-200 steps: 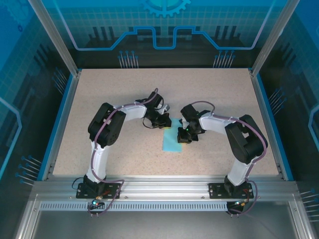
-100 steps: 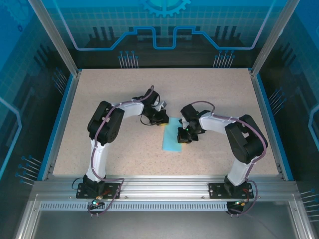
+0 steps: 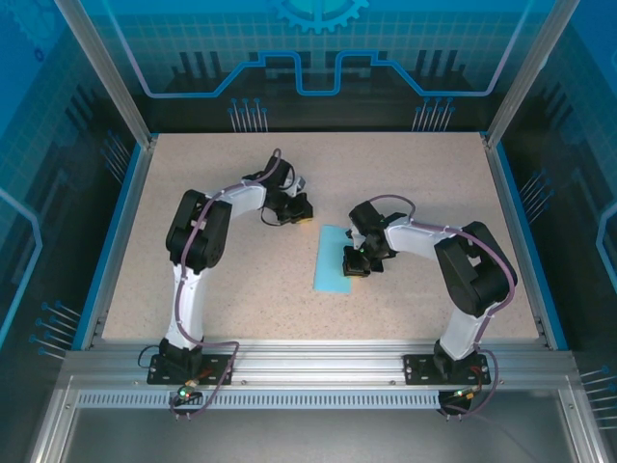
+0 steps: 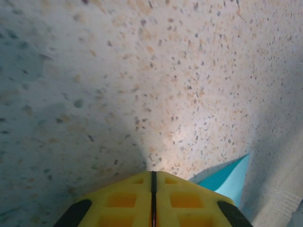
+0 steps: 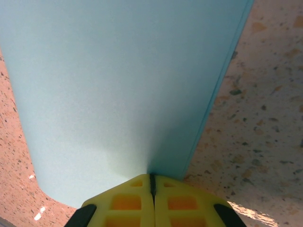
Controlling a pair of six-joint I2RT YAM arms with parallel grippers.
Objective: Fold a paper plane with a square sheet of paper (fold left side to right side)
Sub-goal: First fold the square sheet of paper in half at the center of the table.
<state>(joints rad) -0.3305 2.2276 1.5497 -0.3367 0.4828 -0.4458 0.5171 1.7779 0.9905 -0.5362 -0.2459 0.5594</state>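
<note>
The square sheet of paper (image 3: 334, 258) lies on the table folded in half, a narrow light-blue rectangle. My right gripper (image 3: 354, 266) is shut, its yellow fingertips (image 5: 142, 189) resting on the top layer of the sheet (image 5: 118, 85) close to its right edge. My left gripper (image 3: 301, 210) is shut and empty, above bare tabletop to the upper left of the sheet. In the left wrist view the closed yellow fingers (image 4: 137, 198) point at the speckled surface, and one corner of the sheet (image 4: 228, 177) shows at the lower right.
The speckled beige tabletop (image 3: 231, 289) is bordered by a blue rim and aluminium frame posts (image 3: 106, 77). Both arm bases stand on the metal rail at the near edge (image 3: 318, 371).
My left gripper has drawn back up and to the left, off the sheet's far left corner. The right gripper and the sheet have stayed put.
</note>
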